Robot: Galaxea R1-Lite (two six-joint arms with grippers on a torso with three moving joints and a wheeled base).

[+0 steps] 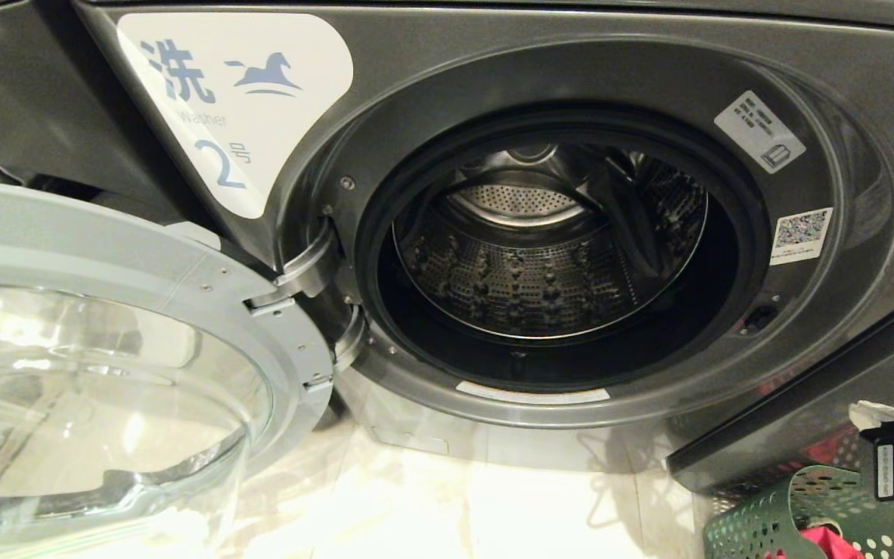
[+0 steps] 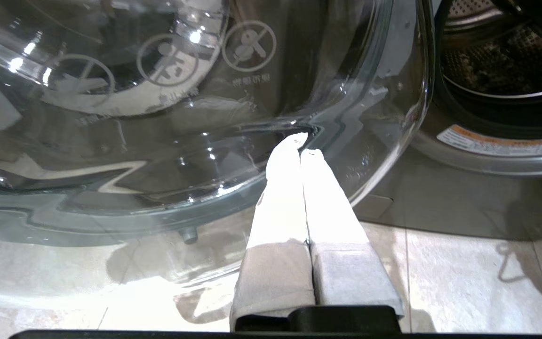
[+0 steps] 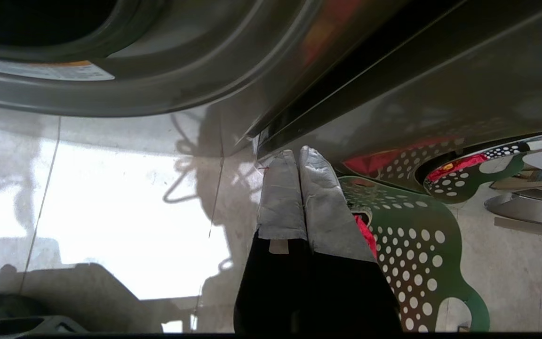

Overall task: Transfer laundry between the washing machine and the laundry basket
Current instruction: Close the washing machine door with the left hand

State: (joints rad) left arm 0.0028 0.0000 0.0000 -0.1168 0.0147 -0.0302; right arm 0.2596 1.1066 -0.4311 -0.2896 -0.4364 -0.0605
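The washing machine (image 1: 493, 70), marked with a white label bearing the number 2 (image 1: 222, 159), stands with its glass door (image 1: 105, 349) swung fully open toward 9 o'clock in the head view. The steel drum (image 1: 548, 264) is exposed and no garment is visible inside it. The green perforated laundry basket (image 1: 804, 520) sits on the tiled floor (image 1: 493, 505) at 5 o'clock in the head view, just beside the lower front of the machines. A red-pink garment (image 1: 831, 542) lies in the basket; only a small part of it shows, and the other garments cannot be made out. The right gripper (image 3: 294, 155) hangs above the near rim of the basket with its jaws pressed together on nothing. The left gripper (image 2: 299, 146) is parked close to the bowl of the open door, jaws likewise together and empty. The garment is judged light, soft and limp: it will sag and trail when lifted, and may snag on the basket rim or the door seal. Take hold at a raised fold near the middle of the bunch, pinching several layers, not a loose edge.
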